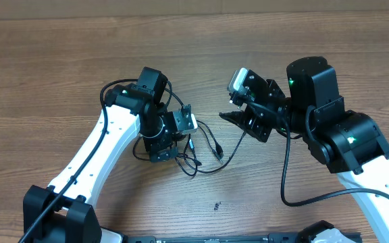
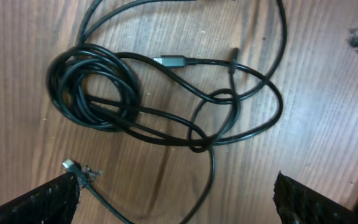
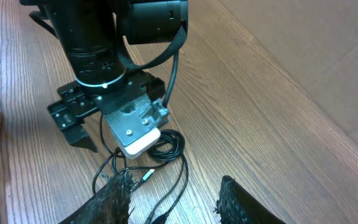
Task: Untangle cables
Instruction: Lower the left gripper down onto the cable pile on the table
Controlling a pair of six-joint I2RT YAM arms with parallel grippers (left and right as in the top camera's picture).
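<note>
Left hand (fingers wide apart) hangs above cables.

We find open worktop along the far edge and at the near middle. The left end effector hangs low over the cables, jaws spread wide, blocking them from above. The right end effector stands just beside, so only a narrow lane between the 2 reaches the loose strands.

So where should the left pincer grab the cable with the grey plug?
Probably just behind the grey plug, from straight above: there it lies flat as one strand beside the coil, and the open left pincer could straddle it.
</note>
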